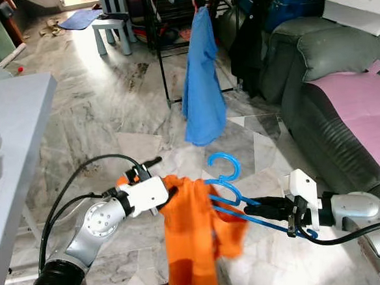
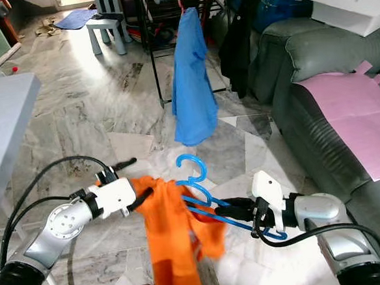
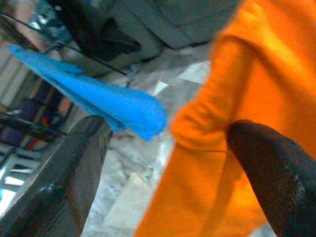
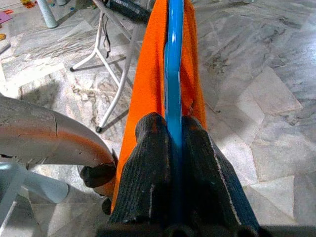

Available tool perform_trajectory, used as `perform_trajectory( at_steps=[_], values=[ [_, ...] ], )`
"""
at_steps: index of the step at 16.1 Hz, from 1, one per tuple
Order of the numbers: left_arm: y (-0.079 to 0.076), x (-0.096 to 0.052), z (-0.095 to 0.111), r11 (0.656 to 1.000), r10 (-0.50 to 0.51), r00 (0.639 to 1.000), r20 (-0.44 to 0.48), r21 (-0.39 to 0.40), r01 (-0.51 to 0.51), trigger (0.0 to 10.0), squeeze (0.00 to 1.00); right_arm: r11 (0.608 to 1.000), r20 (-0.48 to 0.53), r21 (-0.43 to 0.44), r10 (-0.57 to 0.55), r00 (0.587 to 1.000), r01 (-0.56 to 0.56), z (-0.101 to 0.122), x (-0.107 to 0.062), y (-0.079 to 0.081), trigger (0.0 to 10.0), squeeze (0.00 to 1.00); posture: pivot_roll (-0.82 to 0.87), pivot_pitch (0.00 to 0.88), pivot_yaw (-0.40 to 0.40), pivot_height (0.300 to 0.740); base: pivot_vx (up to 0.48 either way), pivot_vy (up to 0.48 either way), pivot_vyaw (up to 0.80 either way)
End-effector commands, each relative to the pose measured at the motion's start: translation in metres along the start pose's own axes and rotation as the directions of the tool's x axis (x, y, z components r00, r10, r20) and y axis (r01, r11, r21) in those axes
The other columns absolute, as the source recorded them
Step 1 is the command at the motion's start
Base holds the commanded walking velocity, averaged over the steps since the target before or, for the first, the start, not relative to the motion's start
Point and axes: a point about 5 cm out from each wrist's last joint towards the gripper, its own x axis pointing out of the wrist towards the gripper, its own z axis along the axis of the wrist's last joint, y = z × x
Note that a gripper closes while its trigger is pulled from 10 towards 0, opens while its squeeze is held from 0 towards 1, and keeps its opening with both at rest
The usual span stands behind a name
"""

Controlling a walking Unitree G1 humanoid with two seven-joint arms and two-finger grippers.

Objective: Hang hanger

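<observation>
1. Hanger [image 1: 227, 191], bright blue, sits low in front of the robot above the marble floor [image 1: 110, 115], hook up, with an orange shirt [image 1: 191, 237] draped over it.
2. Right gripper [image 1: 255, 210] is clamped tight on the hanger's upper arm; the wrist cam shows the blue bar pinched between both black fingers [image 4: 148, 173].
3. Left gripper [image 1: 174, 192] is at the shirt's shoulder. Its fingers [image 3: 64, 173] are spread apart with orange cloth between them, touching one finger, so not pinching anything.
4. Rack [image 1: 170, 46] stands further back with a blue shirt [image 1: 202, 83] hanging off it, well apart from the hanger.
5. Grey sofa [image 1: 330, 100] with a pink sheet [image 1: 360, 104] is on the right, grey table [image 1: 13, 129] on the left.
</observation>
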Motion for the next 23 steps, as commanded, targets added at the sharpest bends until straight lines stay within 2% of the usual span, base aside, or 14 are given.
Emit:
perform_trajectory(
  at_steps=[1, 2, 3, 4, 5, 8, 10, 12, 14, 18, 19, 20, 22, 23],
  values=[
    [-0.005, -0.002, -0.005, 0.994, -0.105, 0.994, -0.026, -0.022, 0.105, 10.0, 1.00, 0.997, 0.010, -0.070, 0.044, 0.999, -0.044, 0.010, 0.003, 0.001, 10.0, 0.00, -0.06, 0.092, 0.027, 0.740, 0.000, 0.000, 0.00],
    [-0.006, -0.003, -0.006, 0.992, -0.126, 0.992, -0.027, -0.029, 0.126, 10.0, 1.00, 0.996, 0.009, -0.078, 0.044, 0.999, -0.043, 0.011, 0.003, 0.001, 10.0, 0.00, -0.06, 0.092, 0.029, 0.740, 0.000, 0.000, 0.00],
    [-0.007, -0.004, -0.006, 0.984, -0.175, 0.985, -0.014, -0.024, 0.174, 9.0, 0.00, 0.995, 0.011, -0.085, 0.057, 0.998, -0.056, 0.013, 0.002, 0.003, 10.0, 0.00, -0.06, 0.090, 0.034, 0.740, 0.000, 0.000, 0.00],
    [-0.004, -0.004, -0.006, 0.984, -0.177, 0.984, -0.003, -0.014, 0.177, 4.1, 0.00, 0.994, 0.007, -0.097, 0.060, 0.998, -0.059, 0.014, 0.001, 0.003, 10.0, 0.00, -0.06, 0.089, 0.038, 0.740, 0.000, 0.000, 0.00],
    [-0.001, -0.003, -0.006, 0.984, -0.180, 0.984, 0.001, -0.015, 0.180, 0.0, 0.00, 0.992, -0.001, -0.106, 0.063, 0.998, -0.063, 0.014, 0.001, 0.003, 10.0, 0.00, -0.07, 0.089, 0.039, 0.740, 0.000, 0.000, 0.00],
    [0.021, 0.002, -0.002, 0.982, -0.186, 0.982, 0.010, -0.022, 0.187, 0.0, 0.00, 0.986, -0.054, -0.156, 0.052, 0.997, -0.059, 0.008, -0.003, 0.001, 10.0, 0.00, -0.07, 0.088, 0.043, 0.740, 0.000, 0.000, 0.00],
    [0.027, 0.003, -0.002, 0.977, -0.215, 0.977, 0.010, -0.005, 0.215, 0.0, 0.00, 0.985, -0.058, -0.163, 0.047, 0.997, -0.056, 0.009, -0.003, -0.001, 10.0, 0.00, -0.07, 0.087, 0.045, 0.740, 0.000, 0.000, 0.00],
    [0.026, 0.004, -0.004, 0.968, -0.251, 0.968, -0.006, -0.012, 0.251, 0.0, 0.00, 0.984, -0.060, -0.170, 0.043, 0.997, -0.052, 0.010, -0.002, -0.002, 10.0, 0.00, -0.07, 0.087, 0.046, 0.740, 0.000, 0.000, 0.00],
    [0.020, 0.004, -0.011, 0.936, -0.350, 0.936, -0.047, -0.052, 0.348, 0.0, 0.00, 0.980, -0.056, -0.191, 0.038, 0.998, -0.048, 0.011, -0.001, -0.004, 10.0, 0.00, -0.07, 0.089, 0.048, 0.740, 0.000, 0.000, 0.00],
    [0.017, 0.006, -0.016, 0.929, -0.367, 0.928, -0.066, -0.076, 0.362, 0.1, 0.00, 0.978, -0.049, -0.203, 0.029, 0.998, -0.038, 0.012, 0.000, -0.005, 10.0, 0.00, -0.07, 0.092, 0.053, 0.740, 0.000, 0.000, 0.00],
    [0.016, 0.007, -0.017, 0.924, -0.378, 0.924, -0.064, -0.093, 0.372, 0.4, 0.00, 0.978, -0.047, -0.205, 0.029, 0.998, -0.038, 0.012, 0.001, -0.005, 10.0, 0.00, -0.07, 0.093, 0.056, 0.740, 0.000, 0.000, 0.00],
    [0.015, 0.008, -0.017, 0.923, -0.379, 0.923, -0.063, -0.093, 0.373, 1.7, 0.00, 0.978, -0.046, -0.206, 0.030, 0.999, -0.038, 0.012, 0.001, -0.004, 10.0, 0.00, -0.07, 0.093, 0.056, 0.740, 0.000, 0.000, 0.00],
    [0.014, 0.011, -0.017, 0.921, -0.384, 0.921, -0.069, -0.100, 0.376, 0.0, 0.00, 0.977, -0.041, -0.209, 0.029, 0.999, -0.037, 0.012, 0.002, -0.003, 10.0, 0.00, -0.08, 0.092, 0.060, 0.740, 0.000, 0.000, 0.00],
    [0.012, 0.014, -0.016, 0.918, -0.391, 0.918, -0.065, -0.102, 0.384, 0.0, 0.00, 0.977, -0.035, -0.212, 0.025, 0.999, -0.032, 0.013, 0.003, -0.004, 10.0, 0.00, -0.08, 0.092, 0.065, 0.740, 0.000, 0.000, 0.00]
  ],
)
